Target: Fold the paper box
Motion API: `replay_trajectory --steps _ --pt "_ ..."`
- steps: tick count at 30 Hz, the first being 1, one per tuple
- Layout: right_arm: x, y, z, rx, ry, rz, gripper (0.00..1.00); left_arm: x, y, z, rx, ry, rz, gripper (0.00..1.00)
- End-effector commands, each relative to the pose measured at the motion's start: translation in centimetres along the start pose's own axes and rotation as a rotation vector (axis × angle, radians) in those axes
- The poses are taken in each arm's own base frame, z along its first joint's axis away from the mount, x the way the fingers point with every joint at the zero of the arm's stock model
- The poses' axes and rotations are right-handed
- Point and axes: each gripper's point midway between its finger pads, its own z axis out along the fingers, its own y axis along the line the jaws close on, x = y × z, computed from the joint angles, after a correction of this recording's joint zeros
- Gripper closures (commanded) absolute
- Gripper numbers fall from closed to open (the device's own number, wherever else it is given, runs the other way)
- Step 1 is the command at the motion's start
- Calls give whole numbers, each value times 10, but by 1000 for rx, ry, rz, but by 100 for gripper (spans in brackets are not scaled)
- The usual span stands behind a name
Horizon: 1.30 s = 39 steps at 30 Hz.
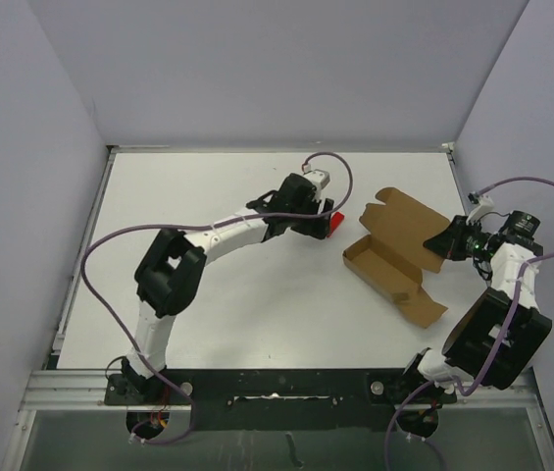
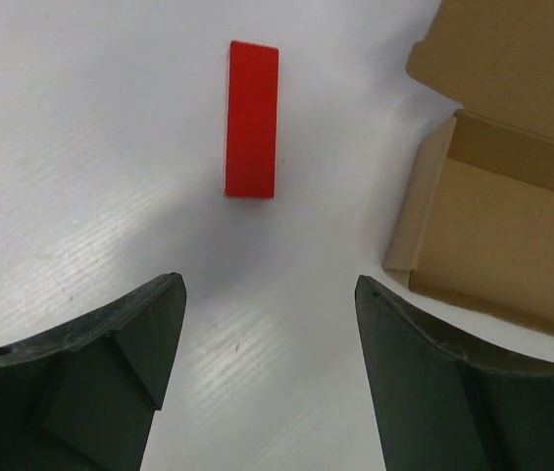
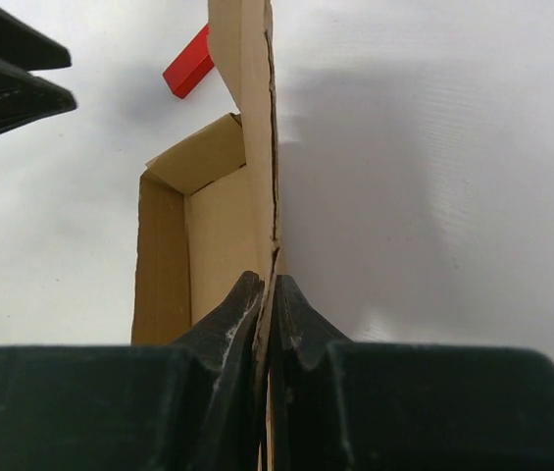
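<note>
Right tool [image 3: 269, 292]: I log it clamped on the upright lid flap of the paper box [image 1: 384, 263]. The box sits open on the counter [image 1: 237, 314]. Left tool [image 2: 269, 285]: spread, empty, near the box. Red block [image 2: 252, 118]: beside the box, not touching.

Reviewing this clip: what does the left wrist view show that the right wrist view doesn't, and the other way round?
Only the left wrist view: the red block in full, lying flat on the table, and the left gripper with its jaws open around nothing. Only the right wrist view: the right gripper with its jaws shut on an upright flap of the paper box. Both: the box's open tray, the white table and at least part of the red block.
</note>
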Motion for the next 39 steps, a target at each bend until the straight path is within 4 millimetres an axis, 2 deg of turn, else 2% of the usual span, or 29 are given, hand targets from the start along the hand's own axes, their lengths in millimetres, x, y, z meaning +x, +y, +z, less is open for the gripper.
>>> replay_trajectory --steps 1,3,12,13,17,23,30,35,39 --pt "-22 1 -9 11 -52 -40 100 2 2 28 -76 97 116 32" --pt "-22 2 -8 6 -53 -35 100 1 2 40 -98 123 146 34" --pt "-21 2 -6 -10 -50 -20 100 1 10 79 -172 175 216 35" --pt "-21 2 -6 -11 -50 -19 100 -4 8 81 -171 167 223 35" --pt "-20 1 -5 -15 -48 -14 100 7 13 96 -178 193 233 35" --pt "-19 1 -4 -22 -45 -6 100 11 17 105 -181 193 237 39" --pt "-19 1 -3 -28 -46 -1 100 12 18 110 -186 194 247 53" --pt "-19 2 -3 -32 -46 0 100 11 19 111 -181 194 248 66" --pt "-18 3 -2 -38 -46 4 100 12 18 110 -171 200 244 69"
